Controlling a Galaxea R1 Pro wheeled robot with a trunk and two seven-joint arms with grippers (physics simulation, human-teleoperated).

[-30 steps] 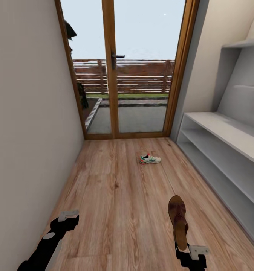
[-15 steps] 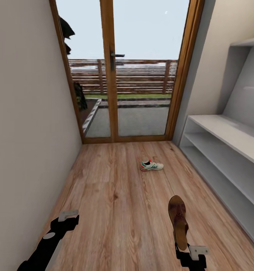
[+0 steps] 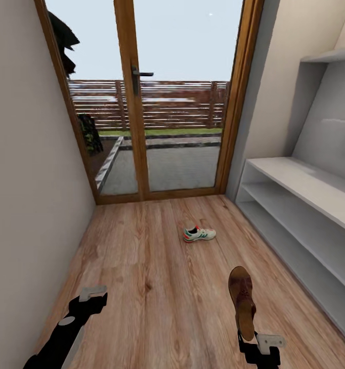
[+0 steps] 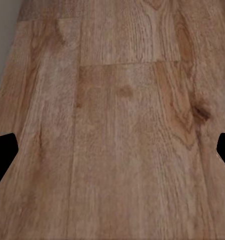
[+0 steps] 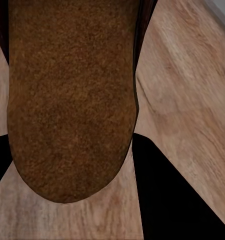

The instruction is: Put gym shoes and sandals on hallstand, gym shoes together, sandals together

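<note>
While no writing is legible, the right gripper (image 3: 242, 339) grips a sandal (image 3: 242, 301) near the shoe rack (image 3: 305, 205); the left gripper (image 4: 112, 150) hangs spread apart, nothing held.

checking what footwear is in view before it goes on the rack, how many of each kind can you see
gym shoes: 1, lying on the corridor floor near the glass door: gym shoe
sandals: 1, held in the right gripper: sandal
total: 2

matt wood-grain floor (image 3: 157, 266), suede-like sandal (image 5: 67, 100)
</note>
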